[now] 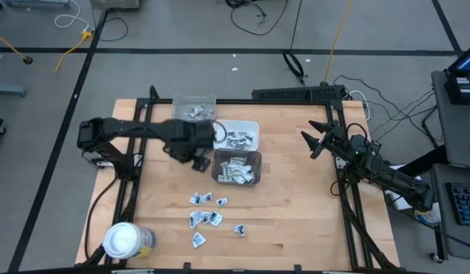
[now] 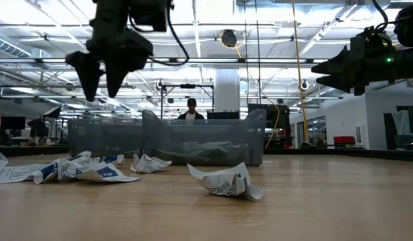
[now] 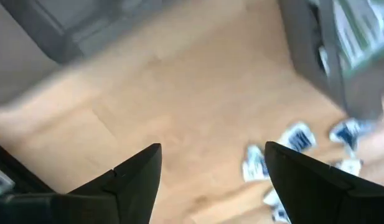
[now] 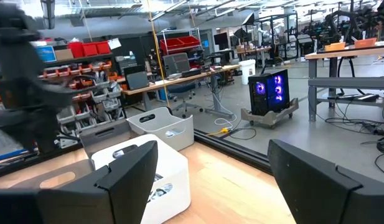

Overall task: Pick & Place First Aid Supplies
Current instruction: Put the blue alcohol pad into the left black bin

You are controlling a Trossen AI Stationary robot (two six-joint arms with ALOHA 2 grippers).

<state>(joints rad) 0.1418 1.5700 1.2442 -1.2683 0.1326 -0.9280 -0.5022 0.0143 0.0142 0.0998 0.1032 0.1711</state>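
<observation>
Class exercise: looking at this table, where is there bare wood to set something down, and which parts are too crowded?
Free: the wide wood between the grey bin and the right end effector, and the strip between the white-lidded jar and the left end effector. Crowded: the three clustered bins and the loose packets scattered in front of them.

3 bins [image 1: 236, 167], abt 9 loose packets [image 1: 206, 218] on table [image 1: 295, 213], 1 jar [image 1: 125, 240], 2 arms.
</observation>
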